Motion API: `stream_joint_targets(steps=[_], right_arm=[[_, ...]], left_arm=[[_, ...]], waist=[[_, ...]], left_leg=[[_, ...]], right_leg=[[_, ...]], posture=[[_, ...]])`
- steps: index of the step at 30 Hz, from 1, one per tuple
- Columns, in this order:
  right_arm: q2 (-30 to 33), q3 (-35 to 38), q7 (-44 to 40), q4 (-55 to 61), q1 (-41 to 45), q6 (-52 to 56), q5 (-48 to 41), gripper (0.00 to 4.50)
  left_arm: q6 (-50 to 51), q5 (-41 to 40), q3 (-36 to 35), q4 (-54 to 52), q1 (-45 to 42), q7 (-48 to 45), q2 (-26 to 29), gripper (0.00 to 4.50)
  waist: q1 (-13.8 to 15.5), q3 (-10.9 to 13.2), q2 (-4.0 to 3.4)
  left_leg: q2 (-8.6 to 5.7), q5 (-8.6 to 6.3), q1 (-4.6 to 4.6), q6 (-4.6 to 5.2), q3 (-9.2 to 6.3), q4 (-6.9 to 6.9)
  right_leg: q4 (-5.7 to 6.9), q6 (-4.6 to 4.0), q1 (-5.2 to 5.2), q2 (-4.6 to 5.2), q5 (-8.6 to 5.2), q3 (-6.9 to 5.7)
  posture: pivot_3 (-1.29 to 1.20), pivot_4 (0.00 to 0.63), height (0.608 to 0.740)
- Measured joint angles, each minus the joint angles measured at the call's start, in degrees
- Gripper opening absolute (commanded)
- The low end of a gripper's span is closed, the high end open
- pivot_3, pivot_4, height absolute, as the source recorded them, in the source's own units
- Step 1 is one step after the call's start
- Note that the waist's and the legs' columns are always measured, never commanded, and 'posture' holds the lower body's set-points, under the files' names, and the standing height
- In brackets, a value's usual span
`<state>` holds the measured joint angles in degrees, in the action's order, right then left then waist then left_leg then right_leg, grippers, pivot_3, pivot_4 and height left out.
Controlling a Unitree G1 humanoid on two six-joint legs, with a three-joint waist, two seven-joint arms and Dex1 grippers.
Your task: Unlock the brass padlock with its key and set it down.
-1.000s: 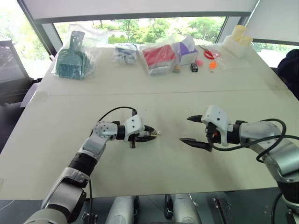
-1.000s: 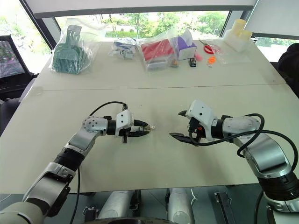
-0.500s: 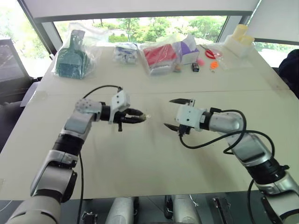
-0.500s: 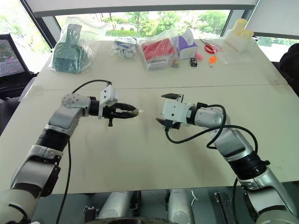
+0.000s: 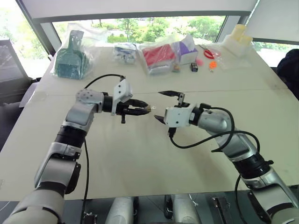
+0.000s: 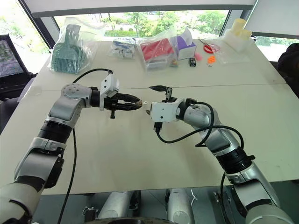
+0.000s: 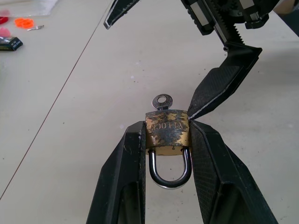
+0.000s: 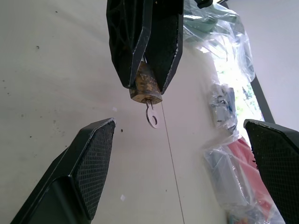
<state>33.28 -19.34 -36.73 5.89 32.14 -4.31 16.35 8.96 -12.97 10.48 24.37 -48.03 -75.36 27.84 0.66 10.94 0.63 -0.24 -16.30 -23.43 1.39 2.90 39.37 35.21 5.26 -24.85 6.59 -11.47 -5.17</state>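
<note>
My left gripper (image 5: 144, 108) is shut on the brass padlock (image 7: 167, 129), a small worn yellow block held off the table with its silvery shackle (image 7: 170, 171) back between the fingers. A small silver key (image 7: 162, 101) sticks out of the padlock's free end toward my right gripper. The right gripper (image 5: 159, 106) stands wide open just to the right of it, one finger above and one below, nothing between them. The right wrist view shows the padlock (image 8: 145, 86) and key (image 8: 152, 116) ahead of its spread fingers (image 8: 88, 158), not touching them.
Clutter lines the table's far edge: a bagged green dustpan (image 5: 72, 58), a bag with something red (image 5: 159, 55), a purple box (image 5: 188, 49), a small dark box (image 5: 194, 67), orange bits (image 5: 212, 65) and a white container (image 5: 237, 41). A seam (image 5: 196, 89) crosses the table.
My left gripper has lifted the padlock up off the table. My right gripper has swung left toward it and rolled, so its fingers now stand one above the other at the key.
</note>
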Motion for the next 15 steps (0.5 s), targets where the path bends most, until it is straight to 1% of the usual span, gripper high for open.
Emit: stream_joint_targets(steps=[4, 6, 7, 8, 9, 10, 11, 13, 14, 15], right_arm=[[-0.85, 0.00, 0.53, -1.70, 0.08, -0.91, 1.49, 4.50], [-1.11, 0.00, 0.65, -2.12, 0.36, -1.49, 1.86, 3.98], [-1.24, 0.00, 0.77, -2.40, 0.55, -1.89, 2.40, 3.48], [-1.32, 0.00, 0.90, -2.62, 0.62, -2.20, 2.70, 3.13], [-1.45, 0.00, 0.96, -2.82, 0.65, -2.34, 2.79, 2.66], [-1.85, 0.00, 0.98, -3.00, 0.70, -2.34, 2.92, 2.04], [-2.41, 0.00, 0.98, -3.12, 0.76, -2.35, 3.03, 1.59], [-2.83, -0.41, 0.64, -3.73, 0.77, -2.44, 3.14, 0.45], [-2.93, -0.60, 0.39, -3.88, 0.77, -2.46, 3.17, 0.03], [-2.93, -0.76, 0.23, -3.97, 0.76, -2.51, 3.38, 0.03]], left_arm=[[-0.66, 0.00, 0.00, 0.13, 0.00, -0.18, -0.44, 0.75], [-0.73, 0.00, 0.00, 0.13, 0.00, -0.42, -0.47, 0.75], [-0.73, 0.00, 0.00, 0.13, 0.01, -0.52, -0.47, 0.75], [-0.72, 0.00, 0.00, 0.13, 0.01, -0.56, -0.48, 0.75], [-0.72, 0.00, 0.00, 0.12, 0.02, -0.59, -0.48, 0.75], [-0.72, 0.01, 0.00, 0.12, 0.03, -0.62, -0.48, 0.75], [-0.73, 0.03, 0.01, 0.12, 0.03, -0.62, -0.48, 0.75], [-1.03, 0.04, -0.29, 0.00, 0.02, -0.25, -0.41, 0.75], [-1.10, 0.03, -0.41, -0.01, 0.02, -0.06, -0.38, 0.75], [-1.19, 0.07, -0.48, -0.05, 0.02, -0.01, -0.29, 0.75]], waist=[[-0.07, 0.00, 0.00], [-0.11, 0.00, 0.00], [-0.11, 0.00, 0.00], [-0.12, 0.00, 0.00], [-0.12, 0.00, 0.00], [-0.12, 0.00, 0.00], [-0.12, 0.00, 0.00], [-0.10, 0.00, 0.00], [-0.09, 0.00, 0.00], [-0.08, 0.00, 0.00]], left_leg=[[0.00, 0.00, 0.00, 0.00, 0.00, 0.00], [0.00, 0.00, 0.00, 0.00, 0.00, 0.00], [0.00, 0.00, 0.00, 0.00, 0.00, 0.00], [0.00, 0.00, 0.00, 0.00, 0.00, 0.00], [0.00, 0.00, 0.00, 0.00, 0.00, 0.00], [0.00, 0.00, 0.00, 0.00, 0.00, 0.00], [0.00, 0.00, 0.00, 0.00, 0.00, 0.00], [0.00, 0.00, 0.00, 0.00, 0.00, 0.00], [0.00, 0.00, 0.00, 0.00, 0.00, 0.00], [0.00, 0.00, 0.00, 0.00, 0.00, 0.00]], right_leg=[[0.00, 0.00, 0.00, 0.00, 0.00, 0.00], [0.00, 0.00, 0.00, 0.00, 0.00, 0.00], [0.00, 0.00, 0.00, 0.00, 0.00, 0.00], [0.00, 0.00, -0.01, 0.00, 0.00, 0.00], [0.01, 0.00, 0.00, 0.00, 0.00, 0.00], [0.01, 0.00, 0.00, 0.00, 0.00, 0.00], [0.01, 0.00, 0.00, 0.00, 0.00, 0.00], [0.00, 0.00, 0.00, 0.00, 0.00, 0.00], [0.00, 0.00, 0.00, 0.00, 0.00, 0.00], [0.00, 0.00, 0.00, 0.00, 0.00, 0.00]], posture=[[0.00, 0.150, 0.740], [0.00, 0.150, 0.740], [0.00, 0.150, 0.740], [0.00, 0.150, 0.740], [0.00, 0.150, 0.740], [0.00, 0.150, 0.740], [0.00, 0.150, 0.740], [0.00, 0.150, 0.740], [0.00, 0.150, 0.740], [0.00, 0.150, 0.740]])
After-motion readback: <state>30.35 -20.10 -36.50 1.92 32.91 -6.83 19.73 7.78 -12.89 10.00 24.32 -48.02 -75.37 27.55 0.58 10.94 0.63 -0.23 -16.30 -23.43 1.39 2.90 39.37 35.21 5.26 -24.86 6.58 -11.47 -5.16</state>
